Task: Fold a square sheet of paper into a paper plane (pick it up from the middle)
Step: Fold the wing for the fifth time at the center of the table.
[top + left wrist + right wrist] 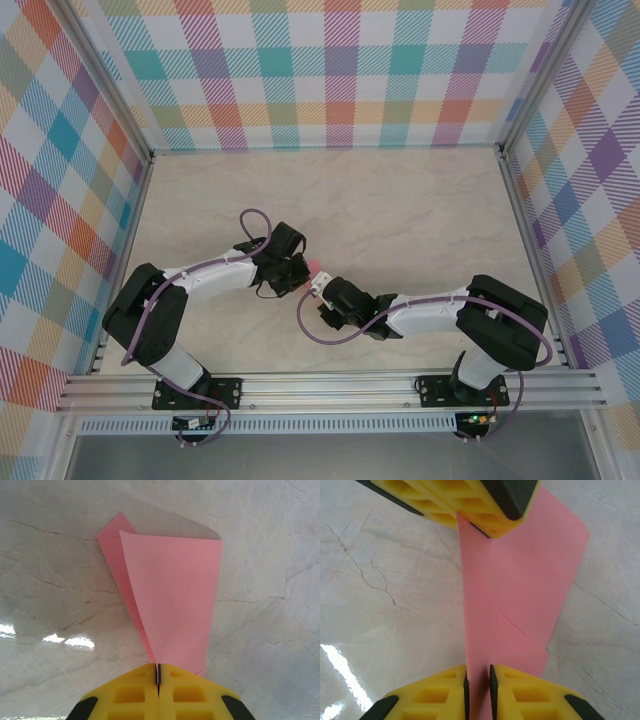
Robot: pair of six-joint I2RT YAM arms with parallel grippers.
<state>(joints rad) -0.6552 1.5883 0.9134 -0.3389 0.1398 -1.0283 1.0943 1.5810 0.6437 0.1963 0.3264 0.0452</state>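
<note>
My left end effector [158,672] was clamped tight on the folded paper's [170,595] narrow tip, over the middle of the table [400,210]! My right end effector [478,682] faced it, fingers slightly parted, the paper's other end running between them.

This is a robot lab test cell rather than a home or shop. A bare desk [400,200] with a pale marble-look top is boxed in on its far side and both flanks by walls of bright checked cloth [340,70] hung on slim metal posts [105,82]. Along the near edge of the desk runs a slotted aluminium rail [330,385], and two robot arms, left [200,275] and right [440,312], are bolted to it side by side.
</note>
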